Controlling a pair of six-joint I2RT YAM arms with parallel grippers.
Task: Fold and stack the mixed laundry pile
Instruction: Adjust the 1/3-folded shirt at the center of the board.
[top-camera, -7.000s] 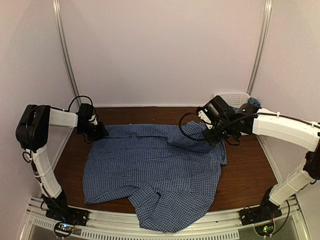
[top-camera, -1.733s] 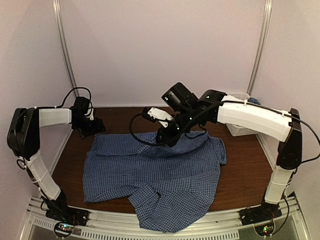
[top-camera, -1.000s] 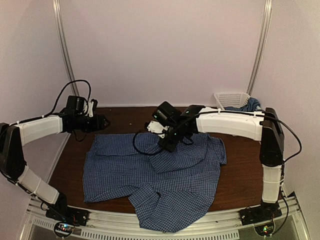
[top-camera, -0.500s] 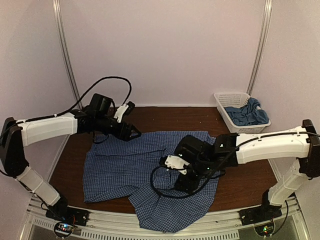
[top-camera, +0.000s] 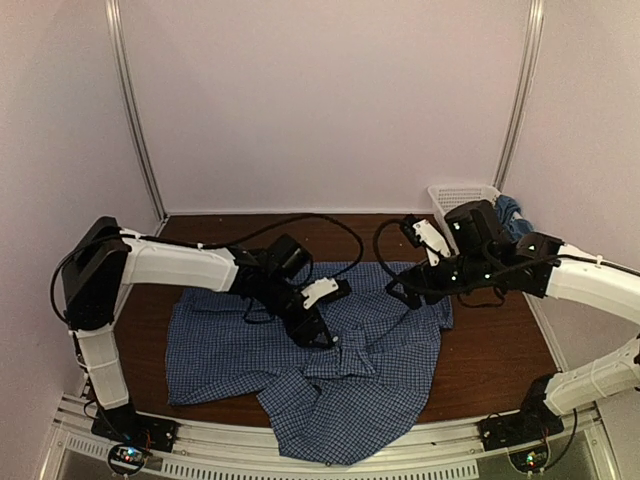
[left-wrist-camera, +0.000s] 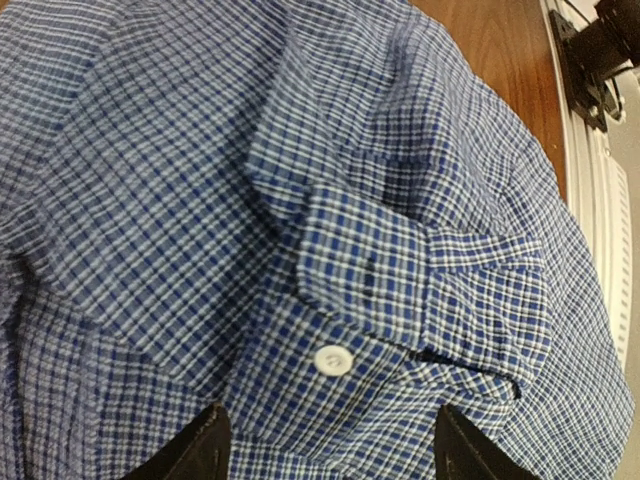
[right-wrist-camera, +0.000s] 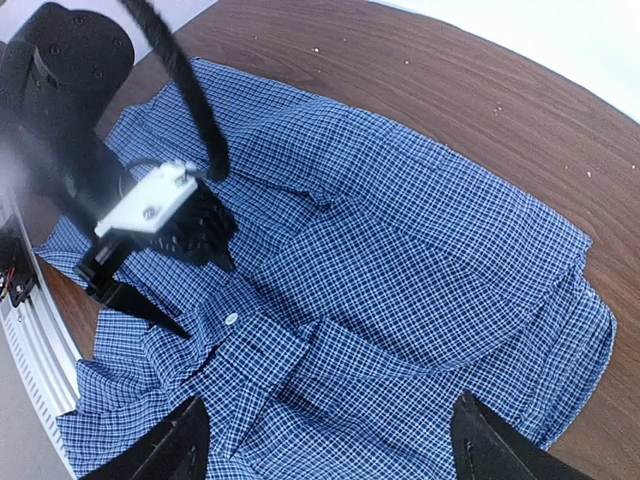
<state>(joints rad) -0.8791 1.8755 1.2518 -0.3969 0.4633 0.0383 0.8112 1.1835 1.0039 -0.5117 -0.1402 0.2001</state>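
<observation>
The blue-and-white checked shirt lies spread on the brown table, with a sleeve folded across its middle. The sleeve's cuff and a white button fill the left wrist view. My left gripper hovers open just over that cuff, nothing between its fingers. Up over the shirt's back right corner, my right gripper is open and holds nothing; it looks down on the shirt and the left gripper. The teal t-shirt lies in the basket, mostly hidden by the right arm.
A white lattice basket stands at the back right corner. Bare brown table shows to the right of the shirt and along the back. The shirt's front hem hangs over the near rail.
The left arm has swung from the back left to the shirt's middle. The right gripper has let go, opened and pulled back up to the right, leaving the sleeve folded across the shirt.
</observation>
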